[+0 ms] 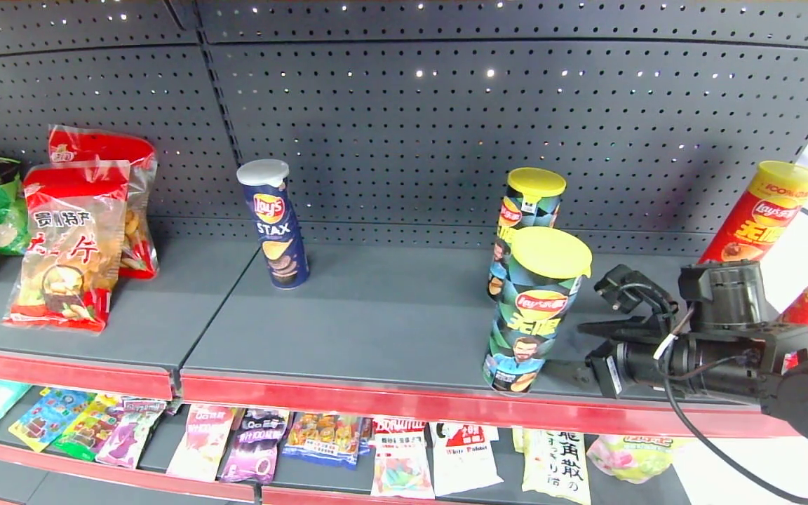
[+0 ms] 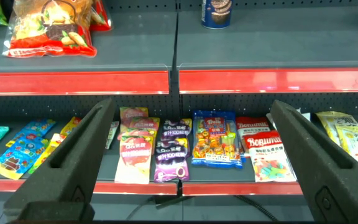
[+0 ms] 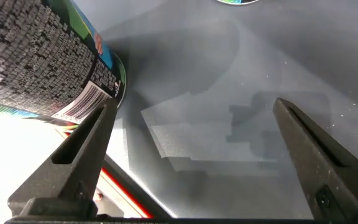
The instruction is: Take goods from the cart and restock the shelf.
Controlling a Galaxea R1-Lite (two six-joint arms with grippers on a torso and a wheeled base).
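Observation:
A green chip can with a yellow lid (image 1: 534,315) stands upright near the front edge of the grey shelf (image 1: 376,315). My right gripper (image 1: 586,347) hovers just to the right of it, open, with nothing between its fingers. In the right wrist view the same can (image 3: 42,56) lies just outside one finger (image 3: 86,155) of the right gripper (image 3: 194,106), over bare shelf board. My left gripper (image 2: 192,104) is open and empty, level with the lower shelf of candy packets (image 2: 216,140).
A second yellow-lidded can (image 1: 527,210) stands behind the first. A blue can (image 1: 274,224) is mid-shelf, and two red cans (image 1: 762,214) lean at the right end. Red snack bags (image 1: 71,245) fill the left. A red strip (image 1: 446,403) edges the shelf front.

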